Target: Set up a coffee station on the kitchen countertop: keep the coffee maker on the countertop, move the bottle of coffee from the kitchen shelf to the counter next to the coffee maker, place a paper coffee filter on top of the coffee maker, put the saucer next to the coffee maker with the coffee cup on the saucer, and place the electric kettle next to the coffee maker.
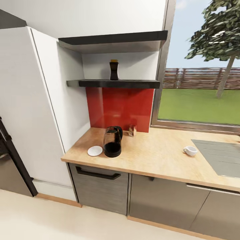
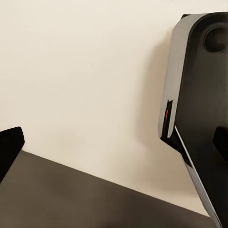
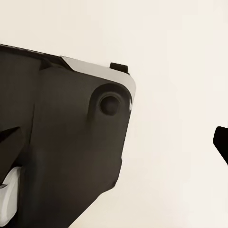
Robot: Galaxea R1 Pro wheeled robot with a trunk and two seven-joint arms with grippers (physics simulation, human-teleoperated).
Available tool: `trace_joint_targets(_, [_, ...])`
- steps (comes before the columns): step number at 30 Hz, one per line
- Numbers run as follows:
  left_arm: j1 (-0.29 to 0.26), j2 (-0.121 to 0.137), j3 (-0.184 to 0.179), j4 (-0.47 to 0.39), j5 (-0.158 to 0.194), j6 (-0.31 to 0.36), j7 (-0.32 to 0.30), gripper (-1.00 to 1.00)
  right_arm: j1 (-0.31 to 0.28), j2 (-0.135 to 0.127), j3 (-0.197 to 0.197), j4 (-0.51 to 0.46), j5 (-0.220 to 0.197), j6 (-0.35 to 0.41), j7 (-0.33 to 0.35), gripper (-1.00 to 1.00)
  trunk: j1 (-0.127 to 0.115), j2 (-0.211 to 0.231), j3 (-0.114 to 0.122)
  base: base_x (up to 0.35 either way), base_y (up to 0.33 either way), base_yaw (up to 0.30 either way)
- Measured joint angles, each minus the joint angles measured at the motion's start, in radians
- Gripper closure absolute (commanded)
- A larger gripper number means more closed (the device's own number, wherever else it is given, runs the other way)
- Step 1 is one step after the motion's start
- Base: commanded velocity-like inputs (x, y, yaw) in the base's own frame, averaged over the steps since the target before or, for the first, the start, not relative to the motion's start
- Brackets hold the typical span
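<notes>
On the shelf [image 1: 113, 83] above the kettle [image 1: 112, 141] stands the bottle [image 1: 114, 70], likely light, stiff and slick, best gripped at its waist; each hand's spread I cannot tell.

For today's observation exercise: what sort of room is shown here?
Most likely a home kitchen: a wooden countertop over grey cabinets, an electric kettle, and a sink beneath a garden window.
</notes>
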Motion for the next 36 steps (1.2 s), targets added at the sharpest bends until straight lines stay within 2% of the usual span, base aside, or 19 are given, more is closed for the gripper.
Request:
trace_joint_targets(6, [0.000, 0.002, 0.001, -0.018, 0.002, -0.019, -0.003, -1.00, 0.000, 0.000, -0.001, 0.000, 0.000, 0.000, 0.000, -1.00, 0.000, 0.000, 0.000, 0.008, 0.016, -0.192])
trace_joint_targets(11, [0.000, 0.002, 0.004, -0.106, 0.003, -0.087, -0.004, -1.00, 0.000, 0.001, -0.002, -0.001, 0.000, 0.000, -0.001, -1.00, 0.000, 0.000, 0.000, 0.001, 0.001, -0.100])
trace_joint_targets(13, [-0.002, 0.000, 0.005, -0.167, 0.003, -0.113, -0.004, -1.00, 0.000, 0.001, -0.003, -0.001, -0.001, 0.000, 0.000, -1.00, 0.000, 0.000, 0.000, 0.000, 0.000, -0.013])
trace_joint_targets(15, [-0.012, -0.008, 0.006, -0.330, 0.004, -0.125, -0.003, -1.00, 0.000, 0.001, -0.004, -0.003, -0.002, 0.000, 0.000, -1.00, 0.000, 0.000, 0.000, 0.000, 0.000, -0.002])
trace_joint_targets(17, [-0.012, -0.010, 0.008, -0.423, 0.011, -0.127, -0.003, -1.00, 0.000, 0.001, -0.004, -0.006, -0.003, -0.002, -0.001, -1.00, 0.000, 0.000, 0.000, 0.000, 0.000, -0.001])
trace_joint_targets(20, [-0.012, -0.012, 0.011, -0.579, 0.042, -0.129, -0.004, -1.00, 0.000, 0.001, -0.005, -0.007, -0.003, -0.004, -0.002, -1.00, 0.000, 0.000, 0.000, 0.000, 0.000, 0.000])
trace_joint_targets(22, [-0.012, -0.013, 0.012, -0.687, 0.077, -0.129, -0.003, -1.00, 0.000, 0.001, -0.006, -0.008, -0.004, -0.005, -0.002, -1.00, 0.000, 0.000, 0.000, 0.000, 0.000, 0.000])
trace_joint_targets(26, [-0.013, -0.014, 0.007, -0.939, 0.196, -0.121, -0.003, -1.00, 0.000, 0.004, -0.006, -0.008, -0.005, -0.007, -0.002, -1.00, 0.000, 0.000, 0.000, 0.000, 0.000, 0.000])
trace_joint_targets(28, [-0.018, -0.015, 0.004, -1.054, 0.235, -0.118, -0.002, -1.00, 0.000, 0.004, -0.006, -0.008, -0.005, -0.007, -0.002, -1.00, 0.000, 0.000, 0.000, 0.000, 0.000, 0.000])
trace_joint_targets(30, [-0.050, -0.017, 0.000, -1.144, 0.251, -0.116, -0.003, -1.00, 0.000, 0.003, -0.006, -0.008, -0.005, -0.009, -0.002, -1.00, 0.000, 0.000, 0.000, 0.000, 0.000, 0.000])
trace_joint_targets(34, [-0.170, -0.025, -0.008, -1.270, 0.254, -0.109, -0.004, -1.00, 0.000, 0.003, -0.005, -0.008, -0.005, -0.010, -0.002, -1.00, 0.000, 0.000, 0.000, 0.000, 0.000, 0.000])
trace_joint_targets(36, [-0.257, -0.054, -0.026, -1.318, 0.248, -0.094, 0.004, -1.00, 0.000, 0.002, -0.005, -0.008, -0.005, -0.014, -0.002, -1.00, 0.000, 0.000, 0.000, 0.000, 0.000, 0.000])
